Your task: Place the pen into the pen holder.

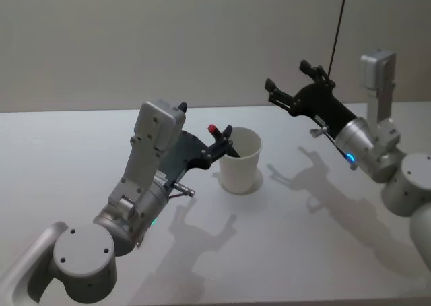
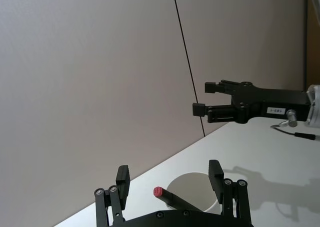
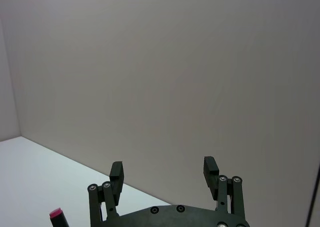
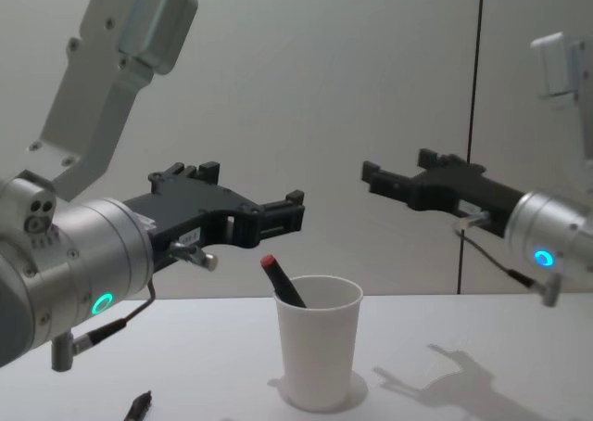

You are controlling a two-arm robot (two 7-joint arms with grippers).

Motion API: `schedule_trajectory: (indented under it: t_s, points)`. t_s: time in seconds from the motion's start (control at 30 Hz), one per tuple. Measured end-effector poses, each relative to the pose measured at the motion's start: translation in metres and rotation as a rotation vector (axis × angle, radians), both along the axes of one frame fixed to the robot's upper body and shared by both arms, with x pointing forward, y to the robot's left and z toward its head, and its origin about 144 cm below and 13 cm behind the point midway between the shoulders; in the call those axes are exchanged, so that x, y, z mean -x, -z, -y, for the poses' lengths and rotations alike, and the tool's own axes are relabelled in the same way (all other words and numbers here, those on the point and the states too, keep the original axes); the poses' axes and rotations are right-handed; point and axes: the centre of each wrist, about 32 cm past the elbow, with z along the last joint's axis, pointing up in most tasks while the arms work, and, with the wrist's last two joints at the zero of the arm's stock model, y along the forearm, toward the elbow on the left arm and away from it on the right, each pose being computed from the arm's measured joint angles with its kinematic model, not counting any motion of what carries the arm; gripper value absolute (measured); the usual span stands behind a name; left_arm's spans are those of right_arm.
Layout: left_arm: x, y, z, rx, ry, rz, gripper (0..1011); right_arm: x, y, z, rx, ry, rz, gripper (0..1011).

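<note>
The pen (image 1: 214,131) is black with a red end. It leans inside the pen holder (image 1: 241,166), a white paper cup on the table, and its red end (image 4: 269,262) sticks out over the rim. My left gripper (image 1: 222,144) hangs open just above and to the left of that red end, not touching it. In the left wrist view the pen (image 2: 172,199) and the pen holder (image 2: 197,187) sit below the open left gripper (image 2: 169,170). My right gripper (image 1: 288,75) is raised to the cup's right, open and holding nothing.
The white table (image 1: 303,252) runs back to a plain grey wall with a thin dark vertical line (image 1: 339,23). A small dark object (image 4: 139,404) lies on the table at the near left. The right gripper (image 4: 398,164) hovers well above the tabletop.
</note>
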Motion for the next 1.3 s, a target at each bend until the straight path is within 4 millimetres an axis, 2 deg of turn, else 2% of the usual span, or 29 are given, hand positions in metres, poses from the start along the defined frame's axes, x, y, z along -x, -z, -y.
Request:
schedule_trajectory:
  t_s: [0.63,1.3]
  points:
    - [0.000,0.000,0.000,0.000,0.000,0.000,1003,0.044,-0.019,0.038,0.105,0.136,-0.064,1002]
    - [0.000,0.000,0.000,0.000,0.000,0.000,1003,0.094,-0.018,0.069,0.202,0.209,-0.151,1002]
